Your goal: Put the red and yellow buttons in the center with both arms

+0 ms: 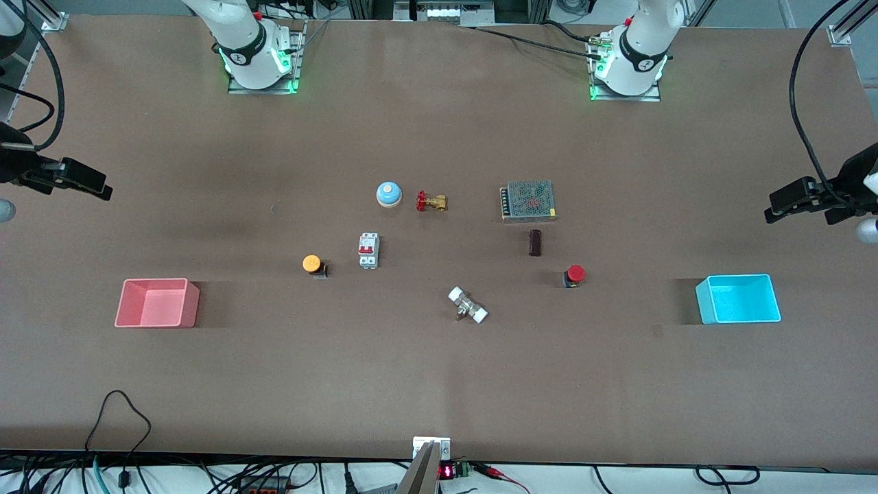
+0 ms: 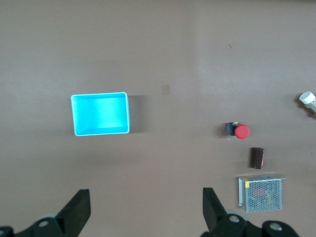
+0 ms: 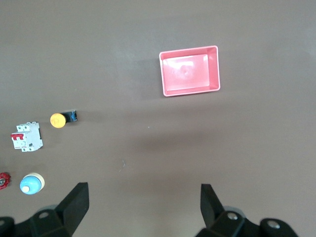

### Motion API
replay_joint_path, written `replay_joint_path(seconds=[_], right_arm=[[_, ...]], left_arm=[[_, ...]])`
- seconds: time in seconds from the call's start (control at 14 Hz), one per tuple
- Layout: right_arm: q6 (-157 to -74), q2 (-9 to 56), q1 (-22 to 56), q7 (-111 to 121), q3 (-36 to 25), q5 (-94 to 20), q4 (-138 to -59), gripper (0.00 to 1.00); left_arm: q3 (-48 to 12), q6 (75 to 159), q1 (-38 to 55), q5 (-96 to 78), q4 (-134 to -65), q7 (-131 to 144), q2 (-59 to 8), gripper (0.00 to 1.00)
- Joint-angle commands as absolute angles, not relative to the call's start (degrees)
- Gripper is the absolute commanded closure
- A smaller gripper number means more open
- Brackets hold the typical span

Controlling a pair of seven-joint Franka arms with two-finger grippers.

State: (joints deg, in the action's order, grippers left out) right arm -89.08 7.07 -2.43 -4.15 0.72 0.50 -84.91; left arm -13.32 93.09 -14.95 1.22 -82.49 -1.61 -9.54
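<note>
The brass valve is cut off by the right wrist view's edge.

The bench lies bare nearest the front camera and around both trays, the pink tray and the cyan tray standing well apart from everything else. The yellow button has the white circuit breaker just beside it; the red button has a dark block near it. Between the buttons, the white-ended fitting lies in the way, with the blue bell, brass valve and mesh power supply farther from the camera.
</note>
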Motion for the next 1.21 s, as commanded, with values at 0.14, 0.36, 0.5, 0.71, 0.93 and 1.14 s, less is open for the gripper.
replay_joint_path(seconds=[0.14,0.36,0.5,0.71,0.93,1.14], right_arm=[[-89.65,3.34,-3.34,-3.25,2.02,1.32,-87.63,0.0],[-87.46,3.25,-3.43,1.3,2.02,1.14,-87.28,0.0],[-87.71,3.34,-3.43,0.53,2.11,0.09,-87.28,0.0],[-87.54,3.34,-3.51,0.35,1.93,-0.53,-87.28,0.0],[-87.36,3.25,-3.43,0.44,2.02,-0.09,-87.28,0.0],[-87.36,3.16,-3.43,0.44,2.02,0.09,-87.28,0.0]], left_arm=[[-13.89,92.46,-15.21,2.46,-82.79,-2.37,-7.12,0.0],[-13.89,92.46,-15.21,1.76,-82.97,-2.02,-6.59,0.0],[-13.89,92.46,-15.21,1.76,-83.14,-1.93,-6.5,0.0],[-13.89,92.46,-15.21,1.76,-83.14,-1.93,-6.5,0.0],[-13.89,92.37,-15.21,1.76,-83.23,-1.93,-6.42,0.0],[-13.89,92.37,-15.21,1.76,-83.23,-1.93,-6.5,0.0]])
